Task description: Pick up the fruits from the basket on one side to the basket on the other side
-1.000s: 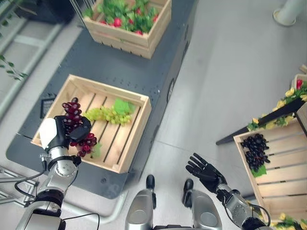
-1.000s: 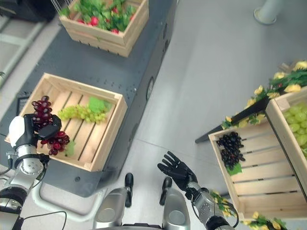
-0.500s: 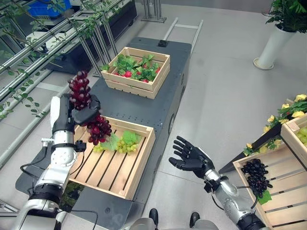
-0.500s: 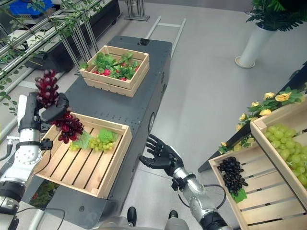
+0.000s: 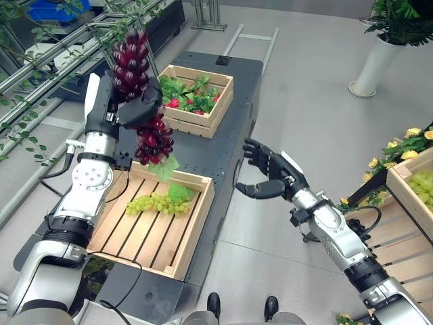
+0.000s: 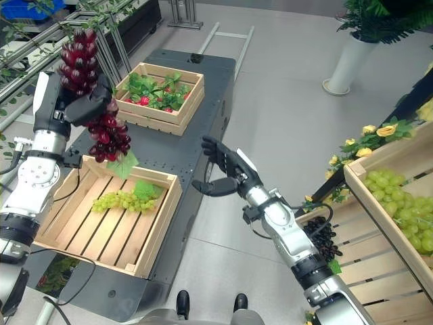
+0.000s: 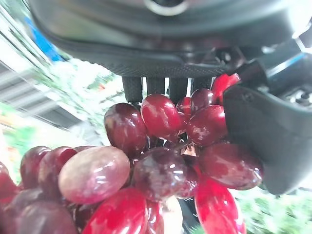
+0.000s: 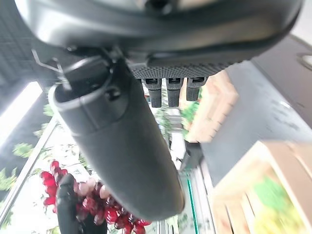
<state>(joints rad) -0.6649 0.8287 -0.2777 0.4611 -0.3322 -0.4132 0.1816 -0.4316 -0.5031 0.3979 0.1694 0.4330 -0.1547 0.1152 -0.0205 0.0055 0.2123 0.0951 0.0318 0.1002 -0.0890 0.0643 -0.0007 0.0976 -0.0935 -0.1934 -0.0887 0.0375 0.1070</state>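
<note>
Left eye view: the long bunch of dark red grapes (image 5: 142,101) is gripped in the left hand (image 5: 111,101), hanging vertically above the far-left corner of the slatted wooden crate (image 5: 193,233), while the right hand (image 5: 270,175), fingers spread and empty, is held to its right across the gap, palm toward it.

Grape bunch (image 5: 157,203) in near crate (image 5: 191,227) on cart (image 5: 223,142) — leafy crate (image 5: 203,120) behind, side crates (image 6: 389,203) at right

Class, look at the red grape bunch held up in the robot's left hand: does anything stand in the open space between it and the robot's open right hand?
Nothing visible does. The left hand holds the red grapes above the crate with green grapes. The right hand, fingers spread, faces them across open air above the dark cart.
</note>
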